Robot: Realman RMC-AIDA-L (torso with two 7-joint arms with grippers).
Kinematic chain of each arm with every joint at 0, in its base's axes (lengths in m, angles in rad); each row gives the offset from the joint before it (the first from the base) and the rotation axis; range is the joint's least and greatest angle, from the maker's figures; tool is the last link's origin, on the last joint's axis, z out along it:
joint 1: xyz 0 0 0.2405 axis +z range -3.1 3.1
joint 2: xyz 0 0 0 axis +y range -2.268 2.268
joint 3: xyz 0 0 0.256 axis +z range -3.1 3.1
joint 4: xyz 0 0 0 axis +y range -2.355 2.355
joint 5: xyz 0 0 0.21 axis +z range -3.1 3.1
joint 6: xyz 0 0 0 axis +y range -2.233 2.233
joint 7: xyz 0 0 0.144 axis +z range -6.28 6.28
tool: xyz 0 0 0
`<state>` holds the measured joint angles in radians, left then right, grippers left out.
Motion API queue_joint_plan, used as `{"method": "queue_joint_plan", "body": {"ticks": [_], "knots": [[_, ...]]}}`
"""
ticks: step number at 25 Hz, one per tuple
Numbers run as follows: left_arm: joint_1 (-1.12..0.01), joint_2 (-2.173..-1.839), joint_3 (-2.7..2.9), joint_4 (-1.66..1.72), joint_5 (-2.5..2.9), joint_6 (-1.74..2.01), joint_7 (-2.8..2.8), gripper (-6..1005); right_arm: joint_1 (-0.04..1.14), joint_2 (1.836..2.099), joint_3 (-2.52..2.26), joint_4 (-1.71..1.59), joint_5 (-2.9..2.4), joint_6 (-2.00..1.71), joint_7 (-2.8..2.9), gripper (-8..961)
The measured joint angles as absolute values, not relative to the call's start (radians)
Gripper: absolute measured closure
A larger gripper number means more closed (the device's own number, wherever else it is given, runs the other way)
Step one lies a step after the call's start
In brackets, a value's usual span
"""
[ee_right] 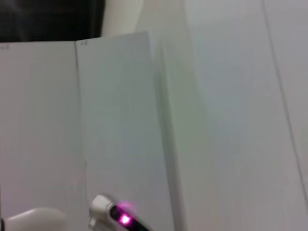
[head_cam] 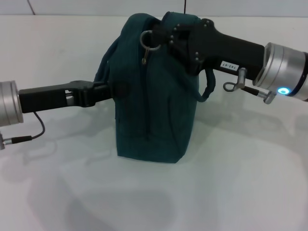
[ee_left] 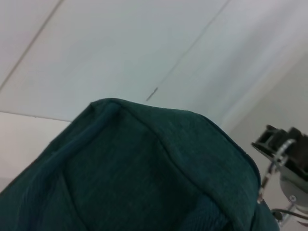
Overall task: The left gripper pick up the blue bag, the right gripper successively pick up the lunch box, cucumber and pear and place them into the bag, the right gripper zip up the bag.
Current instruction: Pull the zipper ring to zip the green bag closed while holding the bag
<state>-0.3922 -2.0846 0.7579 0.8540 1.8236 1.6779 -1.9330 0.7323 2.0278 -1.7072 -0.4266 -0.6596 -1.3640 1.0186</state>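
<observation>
Head view: blue bag (head_cam: 154,110) upright on white table (head_cam: 240,192), zipped along top. Left gripper (head_cam: 103,91) reaches in from left, pressed against bag's side near loop handle (head_cam: 105,67) — whether clamped, cannot tell. Right gripper (head_cam: 161,36) at bag's top by metal ring zip pull (head_cam: 147,41) — finger state unclear. Left wrist view: bag fabric (ee_left: 144,168) fills lower part, right gripper (ee_left: 284,154) beyond it.

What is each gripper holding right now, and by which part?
The left gripper meets the dark teal-blue fabric bag at its side by the loop handle. The right gripper is at the bag's top beside the metal ring zip pull. Neither grip is visibly confirmed.
</observation>
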Motion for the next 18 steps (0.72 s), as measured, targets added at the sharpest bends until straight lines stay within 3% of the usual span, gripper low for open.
{"method": "queue_joint_plan", "body": {"ticks": [18], "knots": [[-0.387, -2.083, 0.785, 0.854, 1.816, 1.756, -1.87, 931, 0.718, 2.027, -1.709, -0.425, -0.611, -1.35, 1.074, 947]]}}
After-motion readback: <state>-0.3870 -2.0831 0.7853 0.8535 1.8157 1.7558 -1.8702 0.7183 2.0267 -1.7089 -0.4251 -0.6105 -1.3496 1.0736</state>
